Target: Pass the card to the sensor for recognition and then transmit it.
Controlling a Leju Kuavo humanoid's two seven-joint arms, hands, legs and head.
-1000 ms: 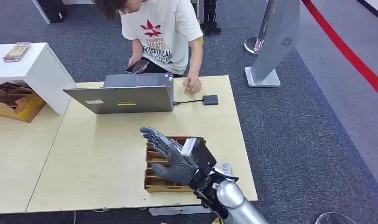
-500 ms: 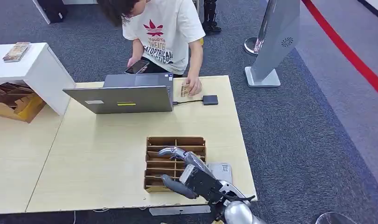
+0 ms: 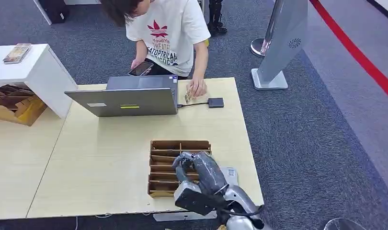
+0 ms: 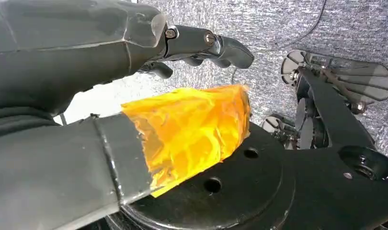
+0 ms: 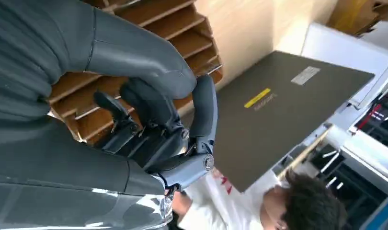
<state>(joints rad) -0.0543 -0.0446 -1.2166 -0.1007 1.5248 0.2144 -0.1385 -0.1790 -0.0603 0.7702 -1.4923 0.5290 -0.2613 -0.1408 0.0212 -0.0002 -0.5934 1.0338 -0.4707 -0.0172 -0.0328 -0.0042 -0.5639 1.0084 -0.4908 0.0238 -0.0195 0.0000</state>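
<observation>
Dropped since 1 s ago: right hand point(image 3: 194, 165) now over slotted card box point(image 3: 156, 165) | fingers curled above slots, card hold can't tell | step: pickup (sensor point(image 3: 216, 102) far, by laptop point(image 3: 122, 98)) | next: pinch card, lift clear | left hand point(image 4: 201, 45) slack, empty

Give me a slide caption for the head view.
Right hand is curled above the slotted cardboard card tray while a person handles cards beside the laptop.

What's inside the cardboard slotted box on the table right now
The right hand is curled over the cardboard box. The visible slots look bare; whatever lies beneath the hand is covered.
</observation>
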